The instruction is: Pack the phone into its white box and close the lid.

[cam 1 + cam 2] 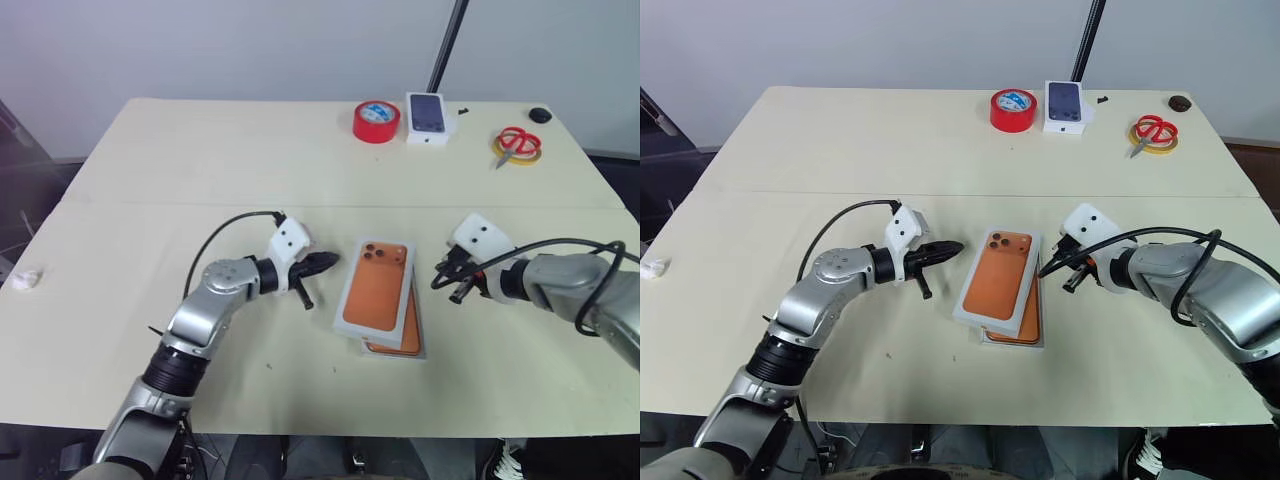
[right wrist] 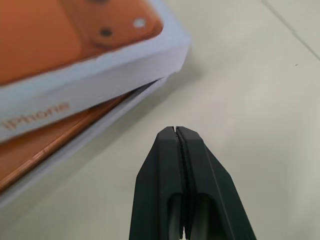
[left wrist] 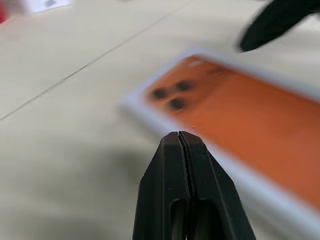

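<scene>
The lid [image 1: 378,285] is laid askew over the white box [image 1: 404,338]; both fingers, left [image 1: 322,264] and right [image 1: 447,272], are pressed shut, empty, flanking it for nudging.

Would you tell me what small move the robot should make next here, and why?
Probably nudge the lid with the shut left gripper toward the right gripper until it squares over the white box, then press it down. The lid lies skewed on the box, leaving the box's near end uncovered on the right gripper's side. Both grippers flank it, shut and holding nothing.
</scene>
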`<state>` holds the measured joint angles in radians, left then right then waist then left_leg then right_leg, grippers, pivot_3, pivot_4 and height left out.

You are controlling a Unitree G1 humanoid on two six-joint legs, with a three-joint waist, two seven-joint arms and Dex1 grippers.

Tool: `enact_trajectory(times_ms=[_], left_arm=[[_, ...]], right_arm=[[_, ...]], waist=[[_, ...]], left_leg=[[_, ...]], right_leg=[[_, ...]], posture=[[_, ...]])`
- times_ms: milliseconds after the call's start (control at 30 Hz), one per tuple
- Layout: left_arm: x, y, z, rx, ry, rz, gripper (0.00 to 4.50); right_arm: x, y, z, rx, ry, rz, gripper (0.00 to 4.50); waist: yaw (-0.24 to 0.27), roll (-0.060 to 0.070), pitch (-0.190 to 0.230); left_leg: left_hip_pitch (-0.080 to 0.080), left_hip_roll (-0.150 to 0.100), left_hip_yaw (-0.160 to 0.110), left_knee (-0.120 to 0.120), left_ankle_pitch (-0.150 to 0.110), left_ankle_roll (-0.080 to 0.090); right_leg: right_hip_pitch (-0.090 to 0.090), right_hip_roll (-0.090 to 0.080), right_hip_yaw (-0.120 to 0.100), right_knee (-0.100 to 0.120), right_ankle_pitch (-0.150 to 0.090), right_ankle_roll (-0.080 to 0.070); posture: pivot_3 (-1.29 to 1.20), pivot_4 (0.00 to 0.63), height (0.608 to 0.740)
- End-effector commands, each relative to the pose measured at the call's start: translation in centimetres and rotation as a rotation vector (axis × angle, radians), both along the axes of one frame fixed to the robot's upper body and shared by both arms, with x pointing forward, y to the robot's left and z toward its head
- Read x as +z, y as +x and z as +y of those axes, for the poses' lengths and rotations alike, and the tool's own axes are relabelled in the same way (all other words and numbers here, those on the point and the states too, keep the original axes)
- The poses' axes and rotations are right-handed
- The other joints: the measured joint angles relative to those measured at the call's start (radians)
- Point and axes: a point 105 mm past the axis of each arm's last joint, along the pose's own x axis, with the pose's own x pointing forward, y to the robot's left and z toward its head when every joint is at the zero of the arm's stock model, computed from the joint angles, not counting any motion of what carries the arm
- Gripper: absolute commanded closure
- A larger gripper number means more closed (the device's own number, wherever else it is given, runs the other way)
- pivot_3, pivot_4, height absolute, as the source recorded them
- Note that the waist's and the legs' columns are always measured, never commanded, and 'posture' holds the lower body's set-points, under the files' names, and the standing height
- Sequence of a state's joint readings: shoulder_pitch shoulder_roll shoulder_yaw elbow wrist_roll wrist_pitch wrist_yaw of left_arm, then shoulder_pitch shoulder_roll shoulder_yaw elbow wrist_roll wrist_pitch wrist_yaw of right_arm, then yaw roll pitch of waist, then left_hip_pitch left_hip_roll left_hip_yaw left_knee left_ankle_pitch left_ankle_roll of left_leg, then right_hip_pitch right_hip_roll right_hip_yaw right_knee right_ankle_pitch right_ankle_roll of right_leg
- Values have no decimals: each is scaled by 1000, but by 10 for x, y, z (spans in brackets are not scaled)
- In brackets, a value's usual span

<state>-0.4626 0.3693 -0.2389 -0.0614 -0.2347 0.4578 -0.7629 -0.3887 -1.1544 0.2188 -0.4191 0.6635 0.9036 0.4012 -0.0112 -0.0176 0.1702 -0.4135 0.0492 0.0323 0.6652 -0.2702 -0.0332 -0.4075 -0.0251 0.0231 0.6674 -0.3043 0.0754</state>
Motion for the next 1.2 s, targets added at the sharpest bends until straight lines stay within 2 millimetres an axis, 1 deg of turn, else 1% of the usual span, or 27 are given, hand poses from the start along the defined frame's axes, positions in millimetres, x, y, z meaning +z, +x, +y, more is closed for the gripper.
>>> enact_trajectory(times_ms=[33,167,267,333,433,500,600,867,1200], left_arm=[[1,-2,-1,-21,37,-5,4500],[-11,-9,-14,-92,75,36,4500],[-15,-14,-26,-143,70,64,4500],[-14,-18,-34,-175,63,63,4500],[-5,-20,-44,-211,15,71,4500],[1,-26,-48,-250,-7,80,4500],[3,-34,-50,-292,-5,80,4500],[-3,-40,-49,-323,29,88,4500],[-10,-42,-48,-326,47,105,4500]], right_arm=[[7,0,9,60,-22,-56,4460],[6,1,13,78,-18,-61,4460],[4,-1,17,104,-25,-57,4460],[3,-4,20,121,-24,-49,4460],[2,-12,23,159,-39,-40,4460],[2,-15,24,173,-45,-39,4460],[2,-20,25,189,-59,-36,4460],[-7,-41,24,234,-102,17,4460],[-12,-50,24,233,-110,47,4460]], waist=[[1,0,0],[3,0,0],[3,0,0],[2,0,0],[2,0,0],[1,0,0],[0,0,0],[1,0,0],[1,0,0]], left_leg=[[0,0,0,0,0,0],[0,0,0,0,0,0],[0,-1,0,1,0,0],[0,-1,0,1,0,0],[0,-1,0,1,0,0],[0,-2,0,1,0,0],[0,-2,0,1,0,0],[1,-2,-1,1,0,0],[2,-2,-1,1,0,0]], right_leg=[[0,0,0,0,0,0],[1,-1,0,0,0,0],[1,-1,0,0,0,0],[1,-1,0,0,0,0],[1,-1,0,0,0,0],[1,0,0,0,0,0],[1,0,0,1,0,0],[1,0,0,1,0,0],[3,0,0,1,0,0]], posture=[[0,150,732],[0,150,732],[0,150,732],[0,150,732],[0,150,732],[0,150,732],[0,150,732],[0,150,732],[0,150,732]])
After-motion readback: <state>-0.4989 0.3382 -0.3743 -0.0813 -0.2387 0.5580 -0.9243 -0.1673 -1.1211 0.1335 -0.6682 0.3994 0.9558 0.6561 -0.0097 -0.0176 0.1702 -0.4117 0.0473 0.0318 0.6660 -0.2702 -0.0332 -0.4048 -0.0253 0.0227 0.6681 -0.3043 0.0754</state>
